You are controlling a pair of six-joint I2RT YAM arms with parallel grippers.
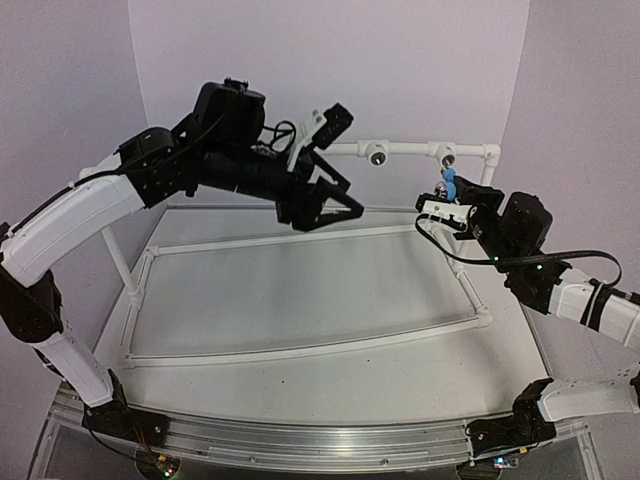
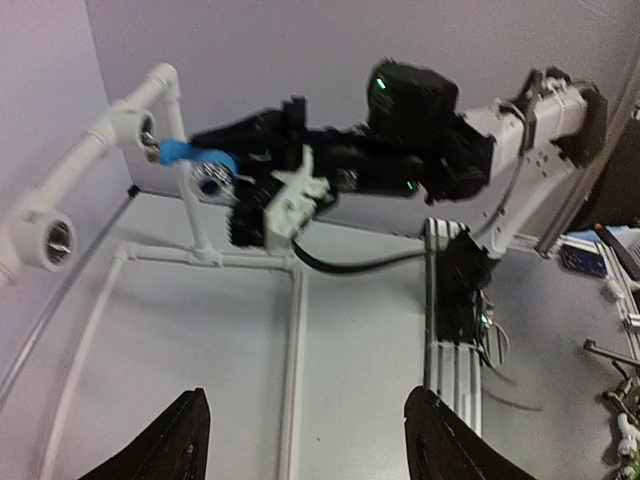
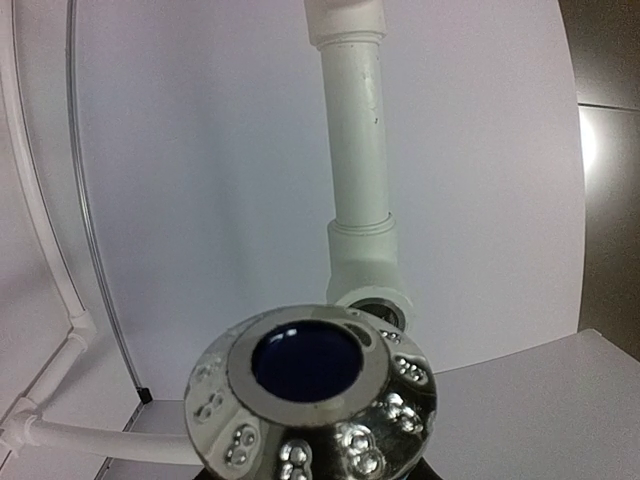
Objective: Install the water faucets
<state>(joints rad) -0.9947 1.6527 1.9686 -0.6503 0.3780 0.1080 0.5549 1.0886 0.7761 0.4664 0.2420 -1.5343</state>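
Right gripper [image 1: 447,198]: gripped blue faucet [image 1: 449,186] near tee socket [image 1: 447,155].
Left gripper [image 2: 315,445]: wide, empty.
Care: we needed square alignment.

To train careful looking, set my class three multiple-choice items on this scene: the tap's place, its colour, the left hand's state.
1. Where is the tap? A on the floor; B in the right hand, by a fitting on the back pipe; C in a drawer.
2. Its colour? A red; B green; C blue.
3. The left hand is: A open, empty; B shut on a cup; C shut on a cloth.
B: the right hand grips it beside the fitting. C: it is bright blue. A: fingers apart, nothing between.
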